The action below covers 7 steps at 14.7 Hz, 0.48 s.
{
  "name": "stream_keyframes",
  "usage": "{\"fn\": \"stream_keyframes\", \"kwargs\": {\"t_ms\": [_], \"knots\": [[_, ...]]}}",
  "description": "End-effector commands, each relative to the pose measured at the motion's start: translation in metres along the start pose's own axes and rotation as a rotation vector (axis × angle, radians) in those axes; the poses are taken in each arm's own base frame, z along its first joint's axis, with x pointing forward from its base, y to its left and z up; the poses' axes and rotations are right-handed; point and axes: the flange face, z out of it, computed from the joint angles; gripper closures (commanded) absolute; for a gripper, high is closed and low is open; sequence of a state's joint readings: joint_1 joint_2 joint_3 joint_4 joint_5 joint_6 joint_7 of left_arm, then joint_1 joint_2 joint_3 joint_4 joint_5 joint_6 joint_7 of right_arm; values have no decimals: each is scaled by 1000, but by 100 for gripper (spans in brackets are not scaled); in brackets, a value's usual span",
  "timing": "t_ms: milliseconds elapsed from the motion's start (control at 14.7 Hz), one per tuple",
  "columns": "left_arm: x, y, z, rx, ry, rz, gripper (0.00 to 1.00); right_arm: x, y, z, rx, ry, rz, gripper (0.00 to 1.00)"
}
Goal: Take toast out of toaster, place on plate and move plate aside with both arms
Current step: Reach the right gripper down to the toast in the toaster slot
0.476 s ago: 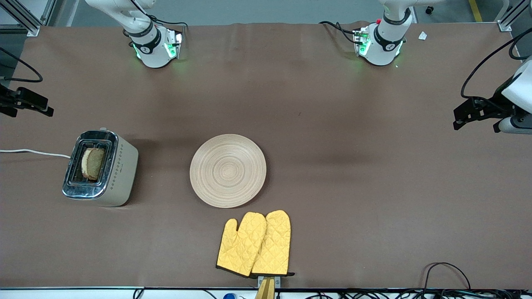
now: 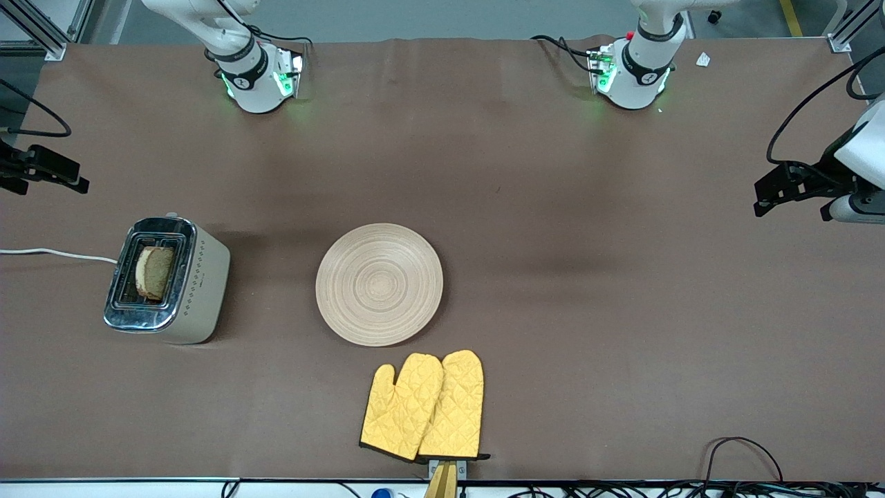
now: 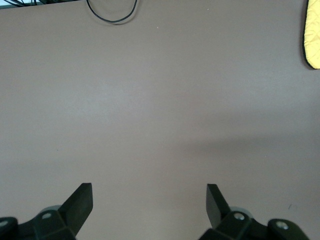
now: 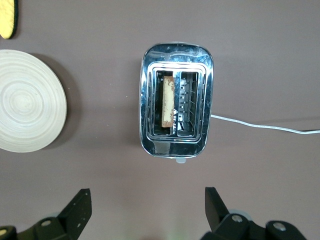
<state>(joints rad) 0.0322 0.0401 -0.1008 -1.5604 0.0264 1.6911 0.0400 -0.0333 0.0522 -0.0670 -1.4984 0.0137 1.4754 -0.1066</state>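
Observation:
The toast (image 2: 153,272) stands upright in one slot of a silver toaster (image 2: 200,290) toward the right arm's end of the table. It shows edge-on in the right wrist view (image 4: 167,102). The plate (image 2: 379,283) lies bare at mid-table, beside the toaster, and also shows in the right wrist view (image 4: 27,107). My right gripper (image 4: 148,202) is open and empty, high over the table beside the toaster (image 4: 176,60). My left gripper (image 3: 149,200) is open and empty, high over bare table toward the left arm's end. Neither touches anything.
Two yellow oven mitts (image 2: 423,407) lie nearer the front camera than the plate; one's edge shows in the left wrist view (image 3: 312,35). The toaster's white cord (image 2: 55,254) runs off the table's end. A black cable loop (image 2: 740,449) lies by the front edge.

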Motion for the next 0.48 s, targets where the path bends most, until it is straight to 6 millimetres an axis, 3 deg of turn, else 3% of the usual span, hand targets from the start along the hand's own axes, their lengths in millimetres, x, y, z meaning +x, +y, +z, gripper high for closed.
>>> {"fn": "stream_keyframes", "kwargs": {"t_ms": [0,136,408], "knots": [[3,-2,-3,19,4,-6,0,5,7,39,-18,-2,-9,0],[3,0,-3,18,4,-3,0,12,10,87,-19,10,-3,0],[3,-1,-2,18,2,-6,0,33,15,137,-26,48,4,0]]}}
